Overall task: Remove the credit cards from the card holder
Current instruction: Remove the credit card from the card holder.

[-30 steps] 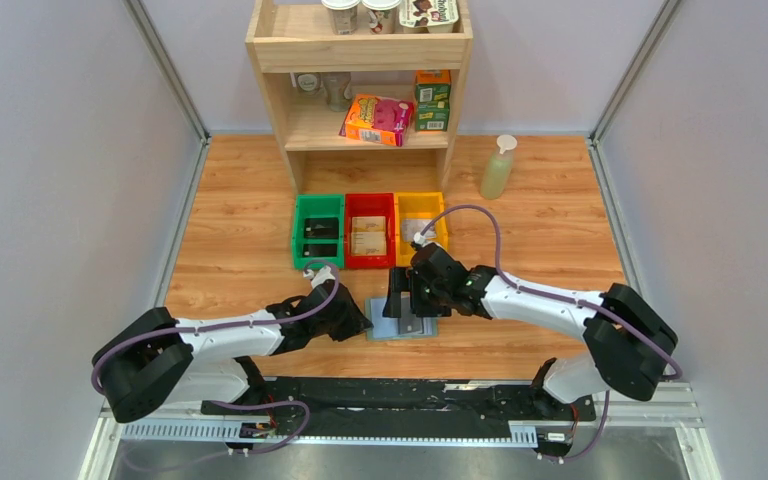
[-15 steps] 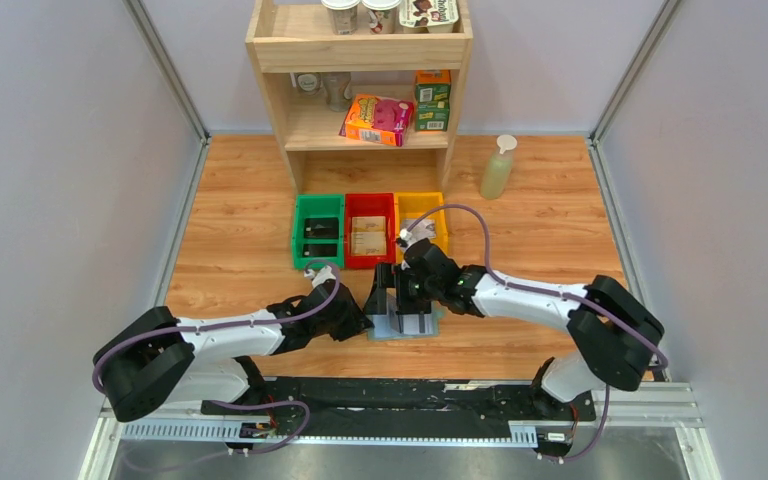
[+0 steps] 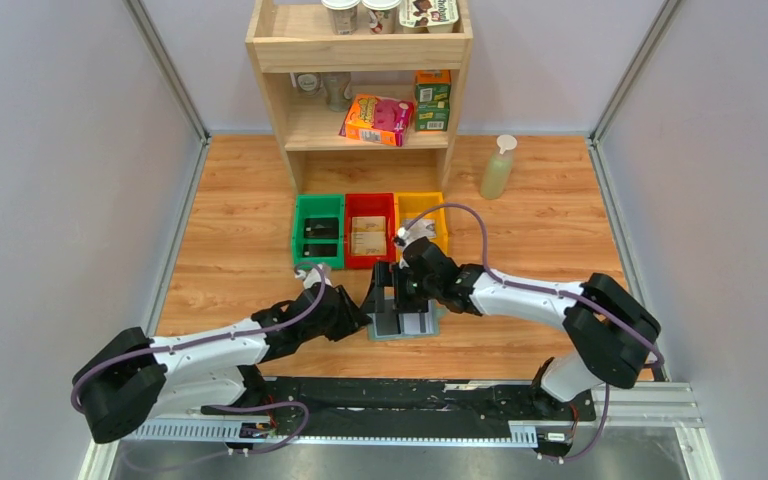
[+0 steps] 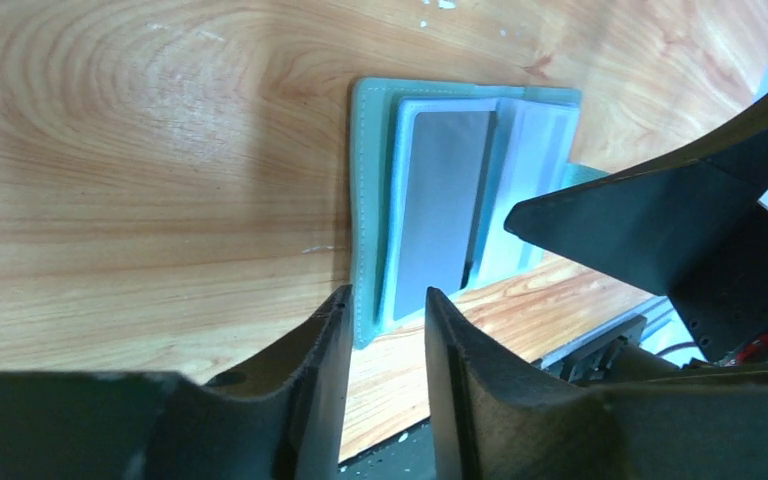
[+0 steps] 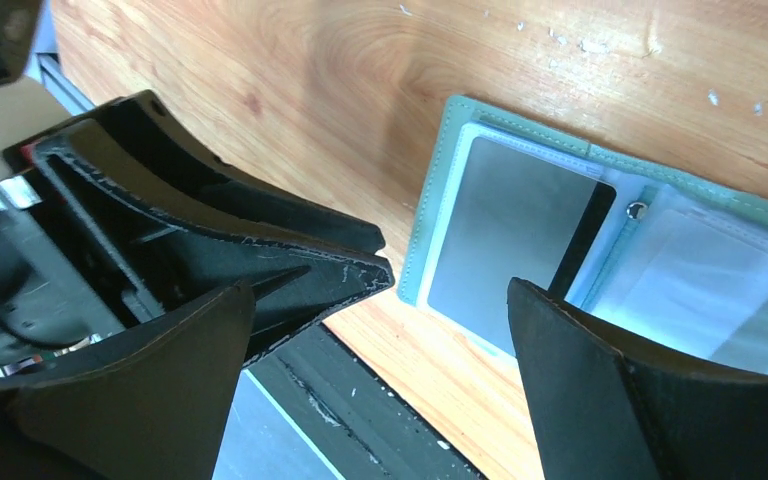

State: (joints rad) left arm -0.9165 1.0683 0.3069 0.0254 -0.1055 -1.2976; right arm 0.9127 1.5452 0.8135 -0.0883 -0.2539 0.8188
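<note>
Right gripper (image 5: 380,292) has shifted left; jaws spread wide, empty, it straddles the card holder (image 5: 436,200) on the table (image 3: 240,200). Wrist views alone show a slotted grey card (image 4: 445,200). Left gripper (image 4: 385,305), narrowly parted, empty, brackets the holder's edge.

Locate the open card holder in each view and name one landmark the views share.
Top external: card holder lower centre, partly under the right gripper.
Left wrist: card holder upper centre, just beyond the left gripper.
Right wrist: card holder right half, running off the edge.
Shared landmark: the left gripper at its edge.
</note>
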